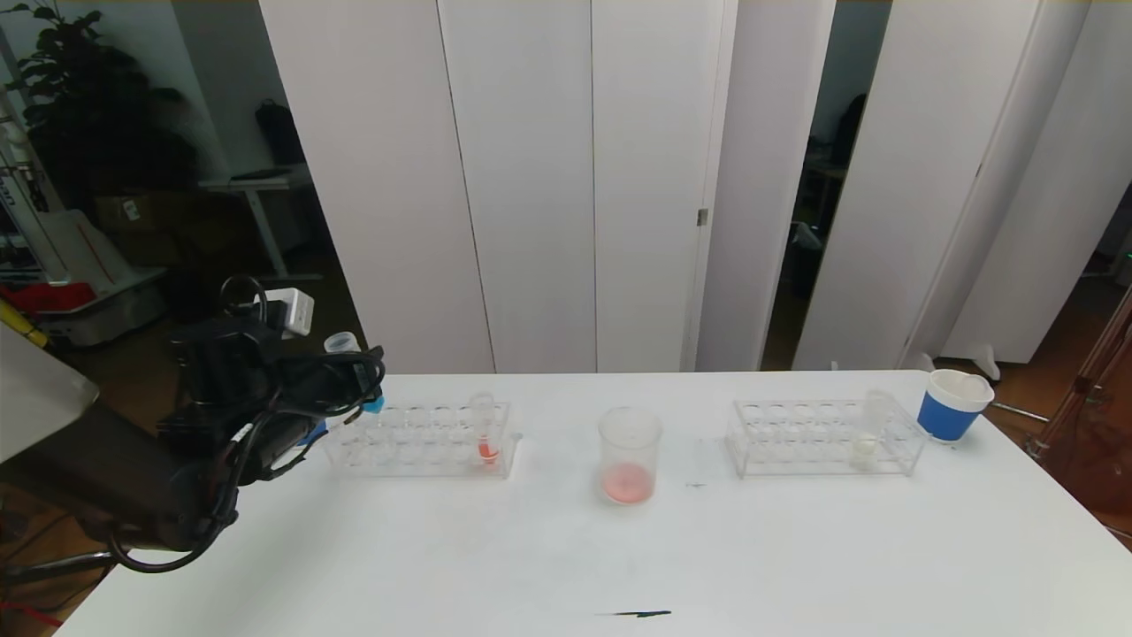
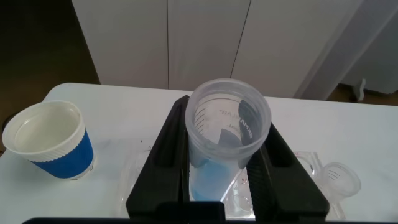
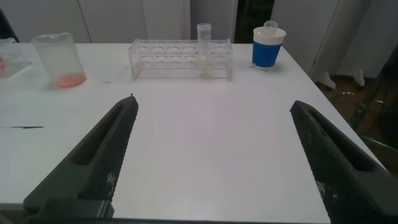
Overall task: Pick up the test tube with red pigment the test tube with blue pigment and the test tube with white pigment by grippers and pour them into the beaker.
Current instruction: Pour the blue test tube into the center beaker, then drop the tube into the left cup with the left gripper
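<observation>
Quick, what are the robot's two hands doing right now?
Left gripper: closed on the test tube with blue pigment.
Right gripper: wide open, holding nothing, above the table.

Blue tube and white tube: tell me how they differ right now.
The blue tube is clamped in the shut left gripper at the table's left end; the white tube stands upright in the right rack. The blue tube holds bright blue liquid; the white tube holds pale cream liquid at its bottom. Both are small clear tubes, and neither is at the beaker yet.
</observation>
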`<action>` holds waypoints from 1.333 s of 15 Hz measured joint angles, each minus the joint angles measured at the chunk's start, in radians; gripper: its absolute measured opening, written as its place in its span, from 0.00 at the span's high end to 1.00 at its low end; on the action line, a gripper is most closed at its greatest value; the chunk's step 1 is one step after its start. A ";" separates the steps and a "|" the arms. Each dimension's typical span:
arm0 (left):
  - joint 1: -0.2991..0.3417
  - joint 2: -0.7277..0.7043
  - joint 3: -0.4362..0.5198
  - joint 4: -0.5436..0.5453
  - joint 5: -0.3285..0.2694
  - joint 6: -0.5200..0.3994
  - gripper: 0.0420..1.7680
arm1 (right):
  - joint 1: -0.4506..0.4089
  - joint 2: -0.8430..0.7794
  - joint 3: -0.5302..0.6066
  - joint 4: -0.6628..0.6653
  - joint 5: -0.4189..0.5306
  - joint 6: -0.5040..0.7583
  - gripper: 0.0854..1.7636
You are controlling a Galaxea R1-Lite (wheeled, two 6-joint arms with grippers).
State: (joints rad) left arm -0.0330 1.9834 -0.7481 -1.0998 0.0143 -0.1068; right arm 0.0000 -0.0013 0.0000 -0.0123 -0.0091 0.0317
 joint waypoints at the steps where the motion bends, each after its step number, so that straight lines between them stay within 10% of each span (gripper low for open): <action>1: -0.009 -0.033 -0.013 0.033 -0.003 0.016 0.68 | 0.000 0.000 0.000 0.000 0.000 0.000 0.01; 10: -0.230 -0.079 -0.189 0.104 -0.132 0.252 0.68 | 0.000 0.000 0.000 0.000 0.000 0.000 0.01; 14: -0.323 0.001 -0.265 0.087 -0.279 0.334 0.68 | 0.000 0.000 0.000 0.000 0.000 0.000 0.01; 20: -0.402 0.144 -0.366 0.006 -0.316 0.532 0.68 | 0.000 0.000 0.000 0.000 0.000 0.000 0.01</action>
State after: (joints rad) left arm -0.4347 2.1277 -1.1140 -1.0934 -0.3019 0.4255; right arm 0.0000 -0.0013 0.0000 -0.0128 -0.0096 0.0317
